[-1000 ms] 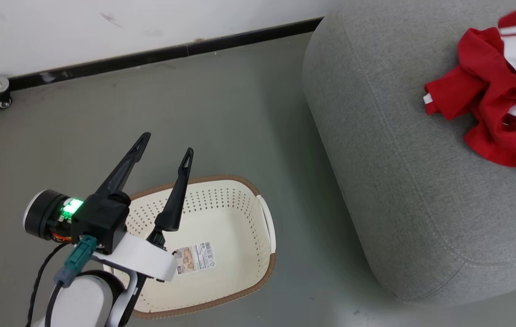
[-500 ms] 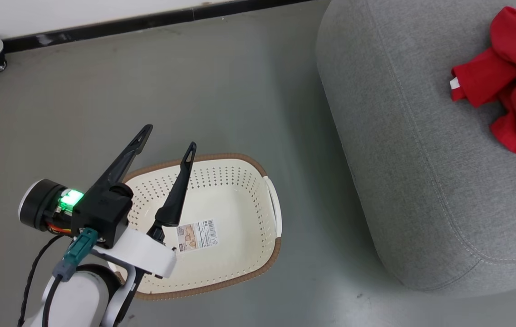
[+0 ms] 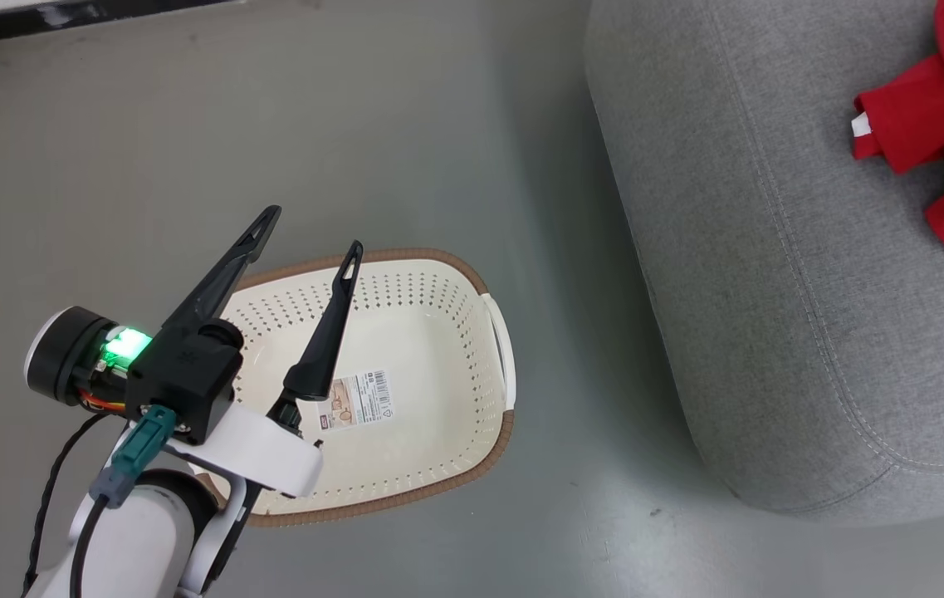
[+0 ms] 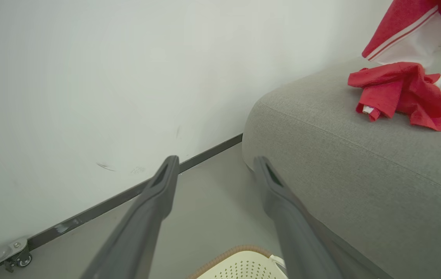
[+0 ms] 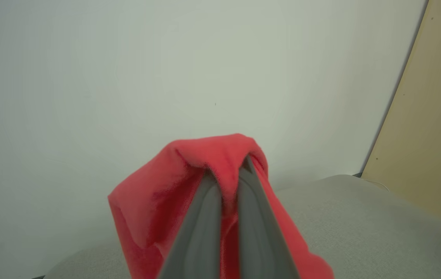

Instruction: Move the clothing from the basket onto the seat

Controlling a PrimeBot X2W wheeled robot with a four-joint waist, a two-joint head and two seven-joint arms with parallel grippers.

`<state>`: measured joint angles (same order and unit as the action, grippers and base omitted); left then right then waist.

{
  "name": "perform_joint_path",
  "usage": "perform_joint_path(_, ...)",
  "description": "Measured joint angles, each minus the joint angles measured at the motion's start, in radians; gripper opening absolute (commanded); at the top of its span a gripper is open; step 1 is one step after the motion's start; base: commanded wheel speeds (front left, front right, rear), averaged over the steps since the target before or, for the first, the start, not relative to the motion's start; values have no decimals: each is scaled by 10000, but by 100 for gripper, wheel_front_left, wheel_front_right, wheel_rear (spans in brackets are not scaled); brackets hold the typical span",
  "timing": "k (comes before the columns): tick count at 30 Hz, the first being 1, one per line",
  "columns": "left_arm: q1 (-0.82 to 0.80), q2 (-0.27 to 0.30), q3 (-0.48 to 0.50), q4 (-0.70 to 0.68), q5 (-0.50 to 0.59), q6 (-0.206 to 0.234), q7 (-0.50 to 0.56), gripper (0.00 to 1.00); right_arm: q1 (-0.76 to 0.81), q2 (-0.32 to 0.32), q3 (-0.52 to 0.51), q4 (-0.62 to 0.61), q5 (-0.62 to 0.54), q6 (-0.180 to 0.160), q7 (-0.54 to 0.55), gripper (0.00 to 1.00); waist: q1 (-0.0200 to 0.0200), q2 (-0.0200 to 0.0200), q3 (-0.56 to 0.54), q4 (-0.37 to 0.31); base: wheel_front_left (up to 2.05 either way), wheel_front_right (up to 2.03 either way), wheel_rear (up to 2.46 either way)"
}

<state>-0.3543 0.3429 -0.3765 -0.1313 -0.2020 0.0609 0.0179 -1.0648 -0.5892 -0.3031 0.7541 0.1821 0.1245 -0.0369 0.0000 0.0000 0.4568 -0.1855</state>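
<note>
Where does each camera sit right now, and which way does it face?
Head view: on the head, looking down at floor, basket, seat; left pincer shows.
Left wrist view: left wrist, facing wall and seat; left pincer open.
Right wrist view: right wrist, facing wall; right pincer shut on clothing.
Shared: head and left wrist views show basket, seat, clothing.

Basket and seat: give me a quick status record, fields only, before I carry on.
basket: on the floor beside the seat, empty except a label on its bottom
seat: grey, red clothing heaped on top
left claw: open, holding nothing, near the basket
right claw: shut on a red garment, seat behind it
left to do: probably release the held garment onto the seat
</note>
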Motion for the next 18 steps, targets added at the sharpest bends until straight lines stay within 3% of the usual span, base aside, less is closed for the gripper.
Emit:
perform_joint_path(8,-52,100,13,-123,140,0,174,100,744,1108,15,1014,-81,0,-424,0,0,0,328,-42,0,0,0)
perform_joint_path(18,-176,190,81,-221,211,4,182,100,1202,1438,2,1918,-82,2,-876,0,1,0,588,-180,0,0,0)
